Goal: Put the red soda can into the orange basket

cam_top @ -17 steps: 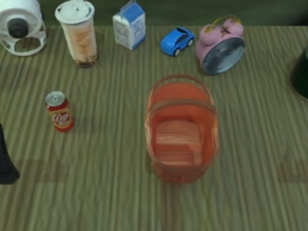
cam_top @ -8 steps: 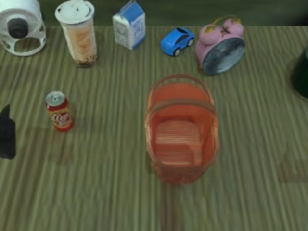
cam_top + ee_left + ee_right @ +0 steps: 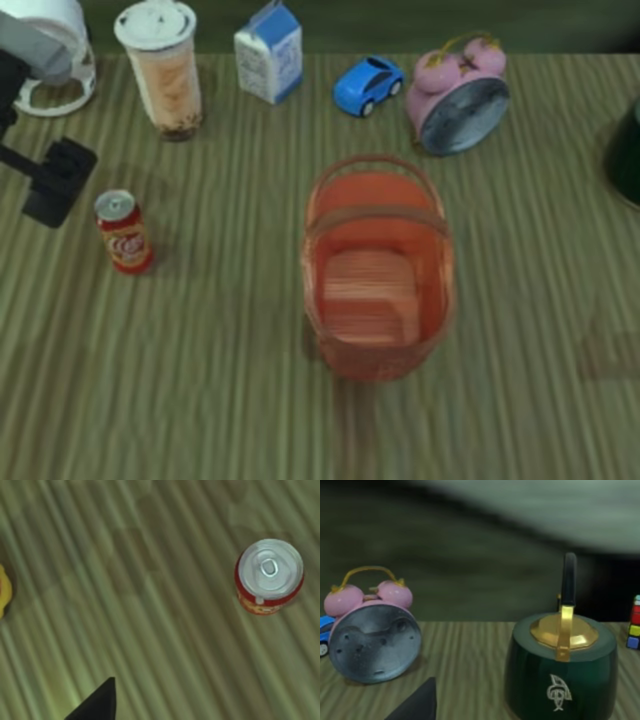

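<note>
The left gripper (image 3: 58, 180) hovers at the table's left edge, just up and left of the red soda can (image 3: 124, 232); whether its claw is spread or clenched, I cannot tell. The can stands upright on the striped table (image 3: 220, 380), untouched. The orange basket (image 3: 378, 270) sits well apart toward the middle. The right arm is out of the top view.

Red soda can (image 3: 124, 232) stands upright at the table's left; orange basket (image 3: 378, 268) sits empty, mid-table.
</note>
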### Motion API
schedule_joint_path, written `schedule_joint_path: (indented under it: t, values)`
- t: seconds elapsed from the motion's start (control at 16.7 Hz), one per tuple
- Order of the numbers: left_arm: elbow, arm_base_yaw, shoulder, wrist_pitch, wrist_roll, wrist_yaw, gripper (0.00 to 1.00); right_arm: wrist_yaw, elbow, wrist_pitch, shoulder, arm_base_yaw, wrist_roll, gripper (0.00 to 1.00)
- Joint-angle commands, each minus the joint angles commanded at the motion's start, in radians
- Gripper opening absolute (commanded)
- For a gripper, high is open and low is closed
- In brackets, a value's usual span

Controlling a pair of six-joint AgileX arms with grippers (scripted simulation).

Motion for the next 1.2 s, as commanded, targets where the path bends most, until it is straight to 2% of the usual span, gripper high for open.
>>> schedule_joint_path:
  t: [0.3, 0.54, 0.96, 1.2]
  values:
    - [0.361, -0.031, 0.470, -0.233, 0.135, -0.002, 1.00, 0.000, 0.000, 0.000, 0.000, 0.000, 0.000, 1.00]
    - [0.543, -0.049, 0.705, -0.353, 0.205, 0.000, 1.00, 0.000, 0.000, 0.000, 0.000, 0.000, 0.000, 1.00]
    - [0.596, -0.056, 0.771, -0.388, 0.226, 0.001, 1.00, 0.000, 0.000, 0.000, 0.000, 0.000, 0.000, 1.00]
    - [0.565, -0.054, 0.782, -0.347, 0.228, 0.001, 1.00, 0.000, 0.000, 0.000, 0.000, 0.000, 0.000, 1.00]
